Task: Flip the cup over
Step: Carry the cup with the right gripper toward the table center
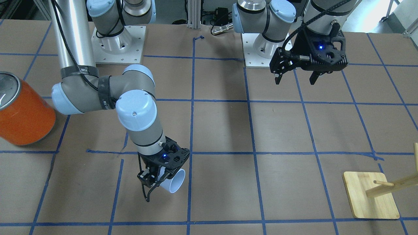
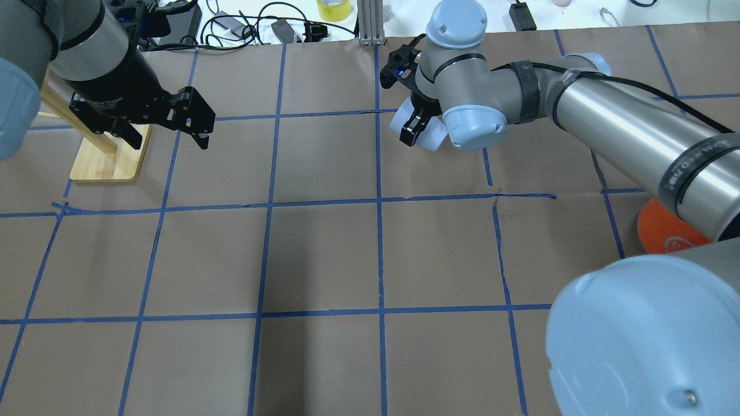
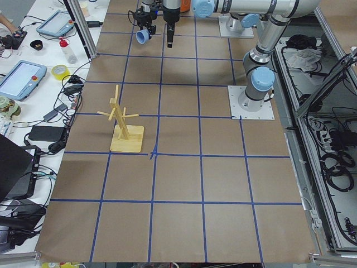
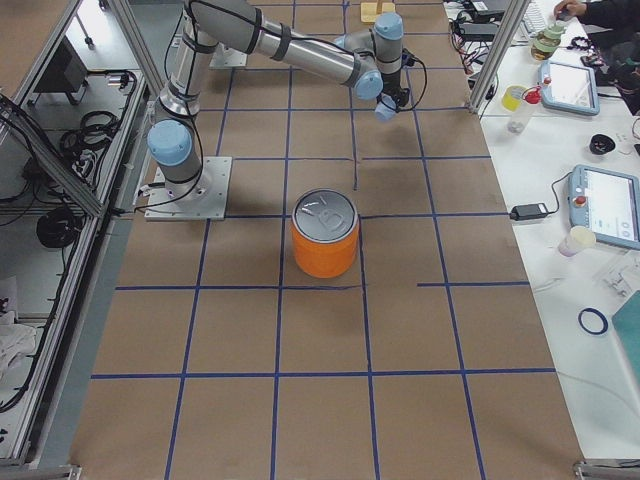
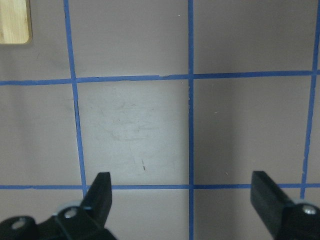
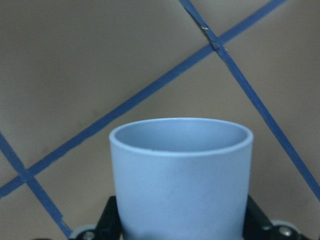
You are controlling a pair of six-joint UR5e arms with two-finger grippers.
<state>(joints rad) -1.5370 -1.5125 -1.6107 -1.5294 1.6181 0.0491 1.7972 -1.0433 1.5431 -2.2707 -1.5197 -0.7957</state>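
The cup is a small pale blue tumbler, held tilted on its side above the table. My right gripper is shut on the cup. In the right wrist view the cup shows in the lower middle between the two fingers, with its open mouth pointing away from the camera. The cup also shows in the overhead view under my right gripper. My left gripper hangs open and empty above the table. It also shows in the overhead view and the left wrist view.
A large orange can with a silver top stands near the right arm's side edge of the table, also seen in the exterior right view. A wooden peg stand on a square base stands on the left arm's side.
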